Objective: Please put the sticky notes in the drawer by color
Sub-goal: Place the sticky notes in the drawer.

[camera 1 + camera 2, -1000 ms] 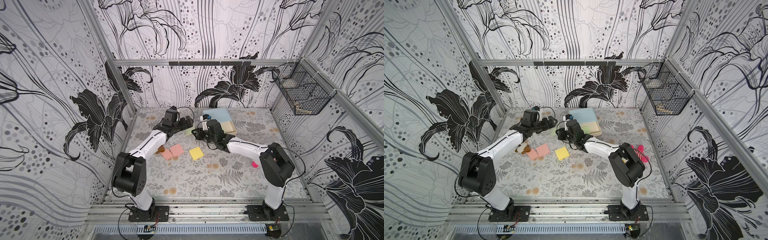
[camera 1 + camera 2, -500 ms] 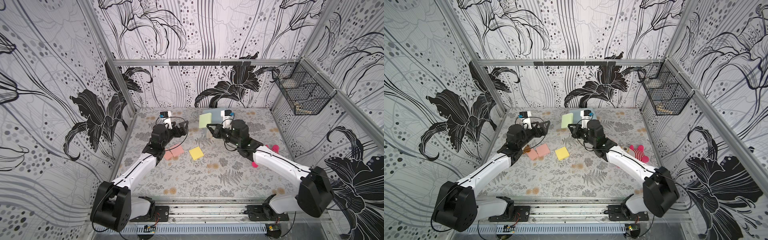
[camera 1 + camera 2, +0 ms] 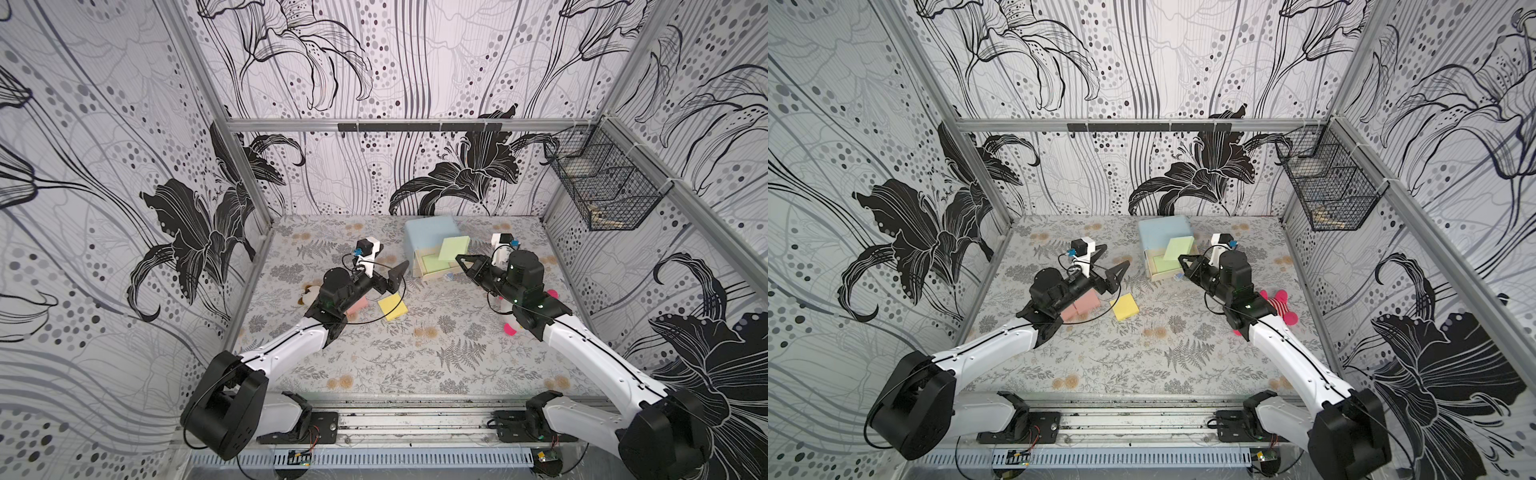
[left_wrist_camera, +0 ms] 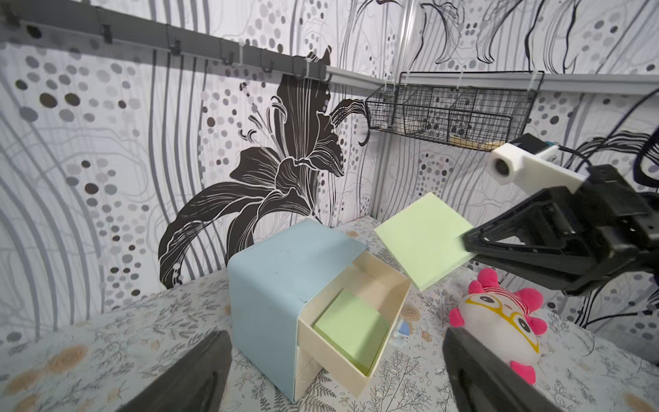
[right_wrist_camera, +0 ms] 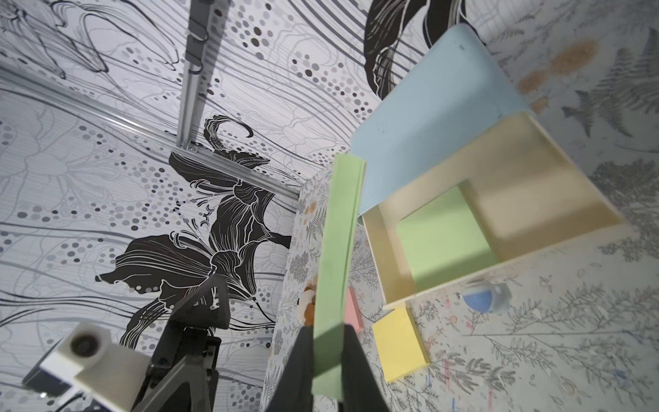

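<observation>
Storage comes first: the drawer, a light blue chest, sits at the back of the desk. Its top drawer stands out from the shell, open to above. One green sticky note pad lies flat on its floor, and nothing else shows in it. The lower fronts are mostly hidden under the open one. On the right wall hangs a black wire basket with something pale in it; I cannot tell what.

The right gripper is closed narrow on the edge of a second green pad. That pad hangs tilted in the air, above the open drawer's side nearest the right arm and clear of its rim. In the right wrist view it runs edge-on between the two fingers.

The left gripper hovers with its jaws wide and nothing between them, pointed toward the chest. Two pink pads lie side by side on the desk under it, partly hidden by the wrist. A yellow pad lies just beside them, on the side toward the middle of the desk. A pink striped plush toy lies by the right arm.
</observation>
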Robot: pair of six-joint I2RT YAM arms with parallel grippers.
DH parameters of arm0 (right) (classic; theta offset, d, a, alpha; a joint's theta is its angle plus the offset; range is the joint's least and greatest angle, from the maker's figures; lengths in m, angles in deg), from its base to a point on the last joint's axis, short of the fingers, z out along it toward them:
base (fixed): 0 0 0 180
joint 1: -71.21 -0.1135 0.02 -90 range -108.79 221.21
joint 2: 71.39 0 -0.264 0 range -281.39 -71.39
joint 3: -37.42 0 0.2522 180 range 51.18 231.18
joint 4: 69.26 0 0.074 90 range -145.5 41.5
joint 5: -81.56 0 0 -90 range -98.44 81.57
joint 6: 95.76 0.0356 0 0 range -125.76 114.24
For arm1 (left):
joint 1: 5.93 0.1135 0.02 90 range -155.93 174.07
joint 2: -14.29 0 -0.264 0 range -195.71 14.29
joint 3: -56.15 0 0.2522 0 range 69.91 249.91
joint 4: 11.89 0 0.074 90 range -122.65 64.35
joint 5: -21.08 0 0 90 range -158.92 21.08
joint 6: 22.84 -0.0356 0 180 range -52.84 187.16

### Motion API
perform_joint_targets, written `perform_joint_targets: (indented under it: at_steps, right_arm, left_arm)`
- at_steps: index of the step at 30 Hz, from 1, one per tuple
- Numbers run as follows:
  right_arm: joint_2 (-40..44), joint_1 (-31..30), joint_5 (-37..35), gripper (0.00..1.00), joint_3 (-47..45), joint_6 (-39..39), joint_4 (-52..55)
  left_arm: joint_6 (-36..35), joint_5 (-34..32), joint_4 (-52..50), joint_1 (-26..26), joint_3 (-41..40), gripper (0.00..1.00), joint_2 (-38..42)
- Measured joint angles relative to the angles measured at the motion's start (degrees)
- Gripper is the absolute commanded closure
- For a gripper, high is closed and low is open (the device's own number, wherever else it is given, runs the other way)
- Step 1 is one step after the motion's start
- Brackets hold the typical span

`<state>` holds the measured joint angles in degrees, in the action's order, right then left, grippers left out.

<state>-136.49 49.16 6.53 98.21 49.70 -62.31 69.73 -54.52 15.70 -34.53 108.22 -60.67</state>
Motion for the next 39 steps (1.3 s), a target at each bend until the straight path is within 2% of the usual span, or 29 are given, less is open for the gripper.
perform_joint_targets:
  at_steps: [10,18,26,28,30,32,39]
  right_arm:
    - [-8.92,2.29,2.62,1.00,1.31,5.01,3.19]
    - [-15.65,3.52,4.48,1.00,6.80,5.05,2.32]
    - [-23.04,4.15,6.12,0.99,10.88,5.20,0.79]
    - [-24.26,4.28,6.38,0.89,11.41,5.18,0.72]
    - [-25.14,4.44,6.69,0.71,12.07,5.09,0.70]
    - [-26.10,4.74,6.97,0.58,13.03,4.85,0.70]
    - [-25.57,5.20,5.53,0.21,14.88,1.16,3.39]
  left_arm:
    - [-10.16,-1.27,1.42,-2.54,-0.46,0.02,-0.55]
    - [-11.47,1.01,0.61,-2.60,-0.48,0.02,-1.88]
    - [-11.45,3.65,-5.11,-2.60,1.14,0.03,-4.61]
    - [-11.45,4.07,-5.77,-2.60,1.46,0.02,-4.87]
    - [-11.45,4.52,-6.71,-2.60,2.03,0.02,-5.07]
    - [-11.45,4.92,-7.65,-2.60,2.93,0.03,-5.57]
    - [-11.41,5.42,-10.45,-2.60,3.98,0.03,-7.13]
